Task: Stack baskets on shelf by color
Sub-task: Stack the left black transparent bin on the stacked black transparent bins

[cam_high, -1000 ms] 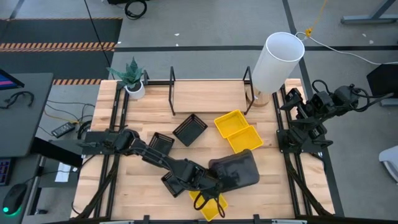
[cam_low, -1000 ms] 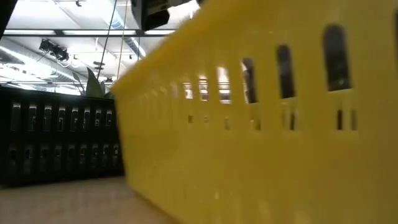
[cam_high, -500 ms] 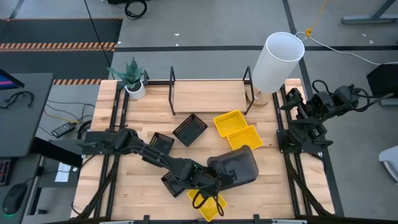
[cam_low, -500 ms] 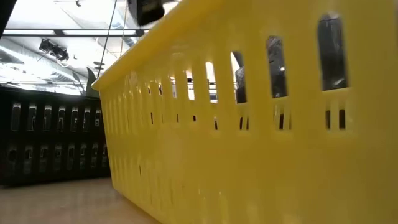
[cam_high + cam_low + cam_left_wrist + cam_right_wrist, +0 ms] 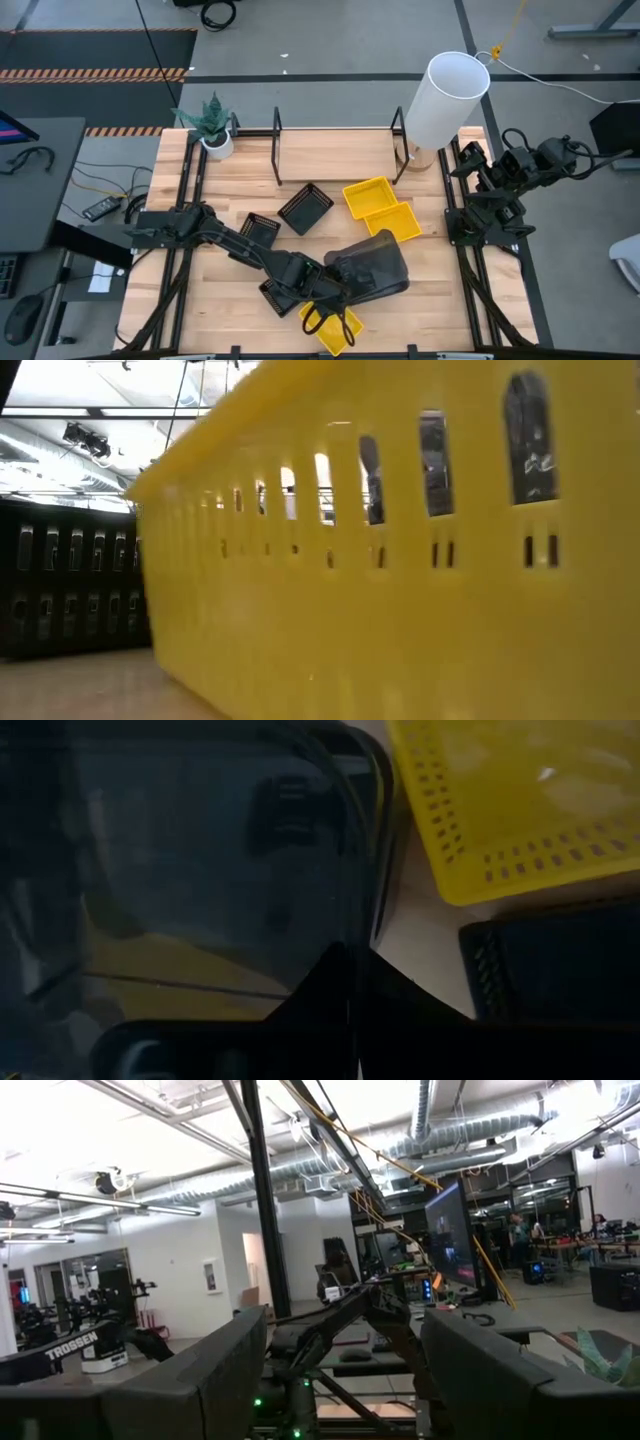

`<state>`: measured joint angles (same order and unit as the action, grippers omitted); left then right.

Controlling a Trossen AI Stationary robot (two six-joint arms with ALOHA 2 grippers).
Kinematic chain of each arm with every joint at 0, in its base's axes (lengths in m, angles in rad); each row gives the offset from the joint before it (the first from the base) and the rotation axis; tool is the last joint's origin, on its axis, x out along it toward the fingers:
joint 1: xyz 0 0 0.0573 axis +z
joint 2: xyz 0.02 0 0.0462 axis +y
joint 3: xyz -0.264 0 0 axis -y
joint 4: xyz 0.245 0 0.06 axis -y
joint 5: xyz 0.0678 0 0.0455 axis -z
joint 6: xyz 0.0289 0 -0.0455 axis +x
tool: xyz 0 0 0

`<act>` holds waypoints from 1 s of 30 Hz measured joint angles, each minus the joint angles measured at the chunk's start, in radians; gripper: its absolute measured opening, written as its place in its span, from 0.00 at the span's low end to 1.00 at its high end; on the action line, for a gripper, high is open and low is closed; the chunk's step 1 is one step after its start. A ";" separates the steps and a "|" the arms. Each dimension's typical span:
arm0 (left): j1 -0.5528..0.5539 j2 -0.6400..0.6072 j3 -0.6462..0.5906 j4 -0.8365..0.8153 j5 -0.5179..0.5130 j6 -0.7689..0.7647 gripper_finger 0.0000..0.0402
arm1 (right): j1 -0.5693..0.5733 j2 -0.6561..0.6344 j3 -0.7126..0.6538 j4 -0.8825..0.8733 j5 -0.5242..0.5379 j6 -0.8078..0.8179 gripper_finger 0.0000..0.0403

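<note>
Grey basket point(image 5: 372, 270) gripped by closed left claw point(image 5: 335, 290), tilted over yellow basket point(image 5: 330, 328); about to release it onto the table. Right claw point(image 5: 470, 220) open, parked.

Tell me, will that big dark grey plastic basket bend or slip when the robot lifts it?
The dark grey solid plastic basket probably stays stiff: its walls look thick and keep shape. Pinched at one rim by the shut left gripper, it may tilt. Its glossy surface could be slippery.

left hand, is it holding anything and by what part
The left hand is shut on the dark grey basket, gripping its rim at the near-left edge. The right hand holds nothing.
</note>
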<state>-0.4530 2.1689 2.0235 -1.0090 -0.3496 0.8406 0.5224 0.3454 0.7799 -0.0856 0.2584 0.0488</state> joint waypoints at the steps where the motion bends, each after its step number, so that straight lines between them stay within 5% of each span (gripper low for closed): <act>1: 0.000 0.000 0.000 -0.004 0.003 0.000 0.01 | 0.000 0.000 0.000 0.000 0.000 0.000 0.67; 16: -0.003 0.000 0.000 -0.036 0.026 0.008 0.10 | 0.000 0.000 0.000 0.000 0.000 -0.003 0.67; 30: -0.001 -0.010 0.000 -0.030 0.033 -0.114 0.37 | 0.000 0.000 0.000 0.000 0.000 -0.003 0.67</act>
<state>-0.4535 2.1592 2.0238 -1.0387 -0.3167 0.7263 0.5224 0.3454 0.7799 -0.0854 0.2588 0.0456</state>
